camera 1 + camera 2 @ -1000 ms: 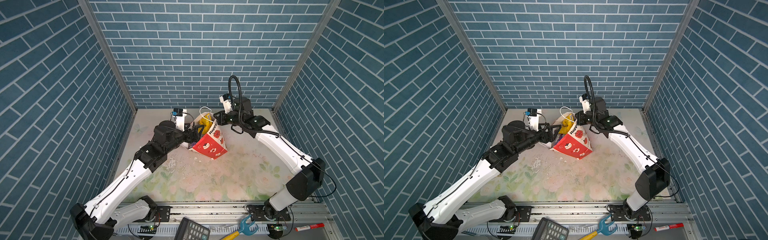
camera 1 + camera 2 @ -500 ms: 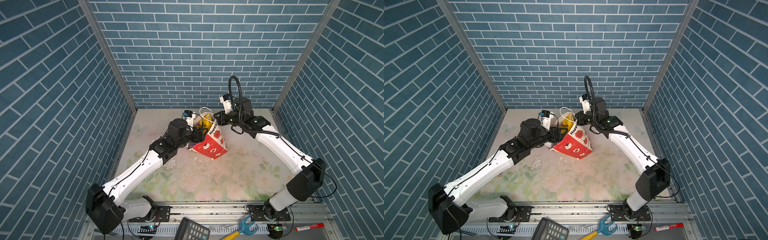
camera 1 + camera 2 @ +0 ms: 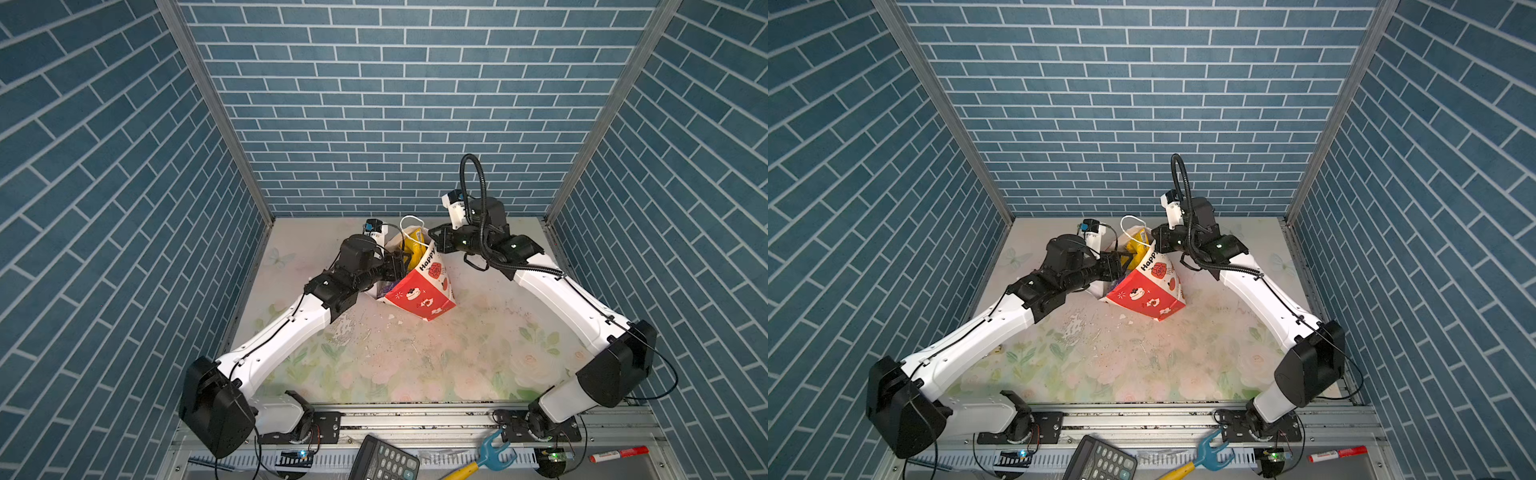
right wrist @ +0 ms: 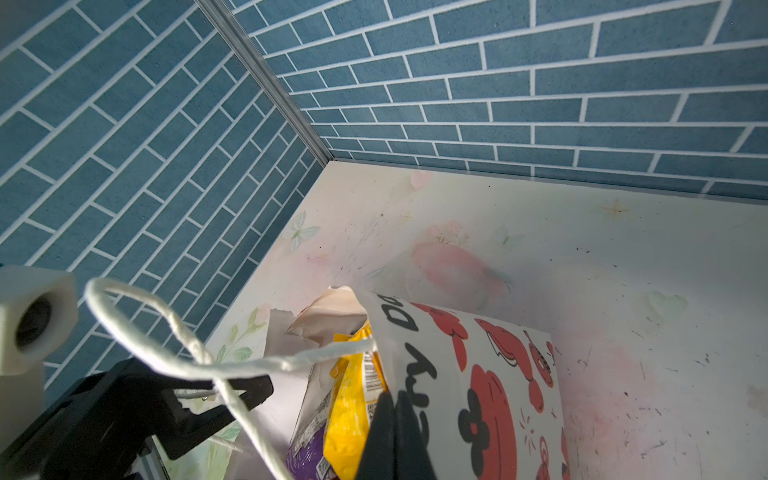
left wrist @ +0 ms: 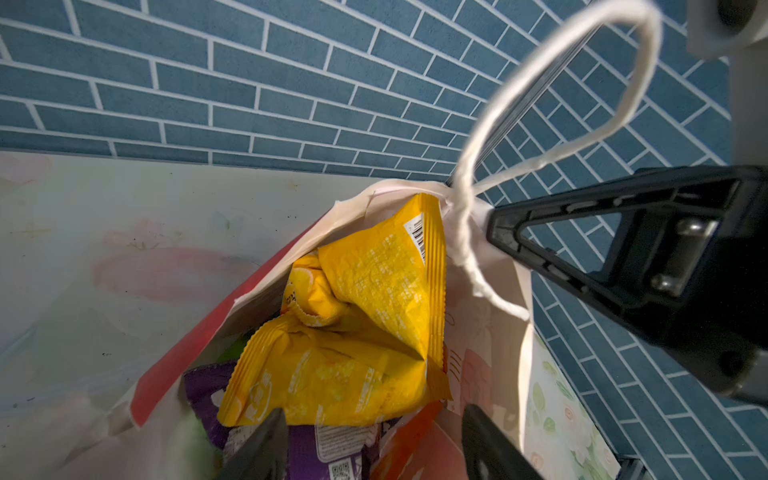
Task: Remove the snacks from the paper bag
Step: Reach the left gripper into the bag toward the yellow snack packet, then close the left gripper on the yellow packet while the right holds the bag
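At the back of the floral bench (image 3: pixel 415 365), the left end effector (image 5: pixel 372 417) hangs released at the mouth of the leaning, creased paper bag (image 3: pixel 419 291), fingers (image 5: pixel 262 444) apart over the crinkly yellow packet (image 5: pixel 374 291) and purple packet (image 5: pixel 208 390) inside. Further right, the right end effector (image 4: pixel 392 409) is clenched on the bag's printed rim, and open bench lies in front.

1. The paper bag (image 3: pixel 419 291) (image 3: pixel 1144 293) has white faces with red cartoon prints, "Happy" lettering and a red side panel. It stands tilted near the back wall, mouth open.
2. Its white cord handle (image 5: pixel 540 104) loops above the rim.
3. Inside, a crinkled yellow packet (image 5: pixel 382 282) sits uppermost, barcode edge up.
4. A 2nd yellow packet (image 5: pixel 332 382) lies beneath it, with a purple packet (image 5: pixel 307 449) lower still.
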`<action>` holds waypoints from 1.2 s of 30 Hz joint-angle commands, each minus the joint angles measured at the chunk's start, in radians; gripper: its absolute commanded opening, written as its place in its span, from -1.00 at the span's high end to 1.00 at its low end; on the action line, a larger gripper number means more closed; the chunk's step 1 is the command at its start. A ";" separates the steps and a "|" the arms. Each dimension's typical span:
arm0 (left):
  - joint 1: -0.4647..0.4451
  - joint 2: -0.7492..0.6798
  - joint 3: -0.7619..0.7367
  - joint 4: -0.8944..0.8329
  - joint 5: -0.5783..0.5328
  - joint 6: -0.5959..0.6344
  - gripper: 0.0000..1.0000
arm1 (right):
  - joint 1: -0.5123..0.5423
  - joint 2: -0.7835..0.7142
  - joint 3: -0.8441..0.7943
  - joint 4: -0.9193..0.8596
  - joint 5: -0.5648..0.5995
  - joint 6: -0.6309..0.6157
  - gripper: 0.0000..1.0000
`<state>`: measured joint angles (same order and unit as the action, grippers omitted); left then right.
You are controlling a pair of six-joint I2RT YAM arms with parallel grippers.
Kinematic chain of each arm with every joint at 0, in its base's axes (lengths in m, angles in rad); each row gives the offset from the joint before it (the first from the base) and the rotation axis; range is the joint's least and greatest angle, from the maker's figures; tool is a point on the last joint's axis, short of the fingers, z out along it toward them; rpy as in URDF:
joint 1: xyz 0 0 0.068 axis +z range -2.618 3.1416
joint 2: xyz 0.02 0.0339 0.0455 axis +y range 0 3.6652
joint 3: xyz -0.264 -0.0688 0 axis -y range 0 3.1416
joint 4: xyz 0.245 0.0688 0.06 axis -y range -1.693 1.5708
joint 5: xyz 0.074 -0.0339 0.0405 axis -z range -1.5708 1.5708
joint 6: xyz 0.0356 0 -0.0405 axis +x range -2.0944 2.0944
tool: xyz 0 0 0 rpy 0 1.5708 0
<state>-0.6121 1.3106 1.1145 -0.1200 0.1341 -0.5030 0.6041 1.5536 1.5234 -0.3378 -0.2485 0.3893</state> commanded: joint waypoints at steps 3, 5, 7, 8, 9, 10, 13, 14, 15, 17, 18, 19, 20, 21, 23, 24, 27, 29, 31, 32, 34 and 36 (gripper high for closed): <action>0.006 0.055 0.048 0.060 0.066 -0.016 -0.31 | 0.006 -0.060 0.002 0.100 -0.025 0.043 1.00; 0.008 0.069 0.048 0.077 0.071 -0.016 -0.29 | 0.006 -0.061 0.001 0.100 -0.029 0.045 1.00; 0.008 0.083 0.050 0.084 0.065 -0.016 -0.26 | 0.007 -0.064 -0.001 0.100 -0.028 0.046 1.00; 0.009 0.090 0.051 0.088 0.059 -0.017 -0.25 | 0.007 -0.063 0.000 0.100 -0.028 0.047 1.00; 0.010 0.097 0.054 0.089 0.053 -0.015 -0.22 | 0.006 -0.064 -0.002 0.100 -0.027 0.048 1.00; 0.011 0.103 0.056 0.092 0.044 -0.010 -0.21 | 0.006 -0.065 -0.003 0.100 -0.026 0.049 1.00; 0.011 0.122 0.061 0.089 -0.025 0.016 -0.12 | 0.007 -0.066 -0.006 0.098 -0.021 0.052 1.00; 0.013 0.128 0.065 0.082 -0.040 0.023 -0.12 | 0.007 -0.067 -0.007 0.098 -0.021 0.052 1.00; 0.016 0.138 0.073 0.079 -0.043 0.025 -0.12 | 0.007 -0.067 -0.009 0.101 -0.023 0.054 1.00; 0.020 0.154 0.083 0.083 -0.028 0.021 -0.11 | 0.006 -0.069 -0.011 0.101 -0.022 0.054 1.00; 0.020 0.162 0.086 0.088 -0.018 0.018 -0.11 | 0.006 -0.070 -0.013 0.103 -0.021 0.056 1.00; 0.020 0.168 0.089 0.095 -0.009 0.011 -0.11 | 0.007 -0.069 -0.015 0.104 -0.021 0.056 1.00; 0.020 0.176 0.091 0.106 0.009 0.001 -0.10 | 0.007 -0.069 -0.014 0.105 -0.023 0.057 1.00; 0.020 0.184 0.094 0.119 0.025 -0.010 -0.10 | 0.006 -0.068 -0.016 0.107 -0.024 0.058 1.00; 0.020 0.200 0.094 0.150 0.062 -0.025 -0.10 | 0.006 -0.066 -0.018 0.111 -0.028 0.062 1.00; 0.019 0.210 0.096 0.162 0.073 -0.031 -0.10 | 0.007 -0.065 -0.017 0.113 -0.030 0.064 1.00; 0.021 0.244 0.126 0.143 0.075 -0.035 -0.07 | 0.008 -0.062 -0.017 0.118 -0.032 0.065 1.00; 0.021 0.264 0.140 0.137 0.073 -0.035 0.02 | 0.006 -0.061 -0.017 0.120 -0.032 0.065 1.00; 0.021 0.273 0.147 0.137 0.066 -0.035 0.25 | 0.006 -0.063 -0.018 0.121 -0.032 0.063 1.00; 0.021 0.276 0.150 0.135 0.062 -0.033 0.46 | 0.006 -0.064 -0.018 0.121 -0.031 0.061 1.00; 0.021 0.276 0.152 0.131 0.055 -0.030 0.74 | 0.007 -0.067 -0.023 0.123 -0.026 0.059 1.00; 0.021 0.269 0.150 0.125 0.044 -0.027 0.82 | 0.007 -0.071 -0.029 0.124 -0.019 0.057 1.00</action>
<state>-0.5968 1.5795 1.2423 0.0132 0.1959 -0.5392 0.6041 1.5421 1.4937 -0.3046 -0.2474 0.4229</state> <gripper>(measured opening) 0.101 0.048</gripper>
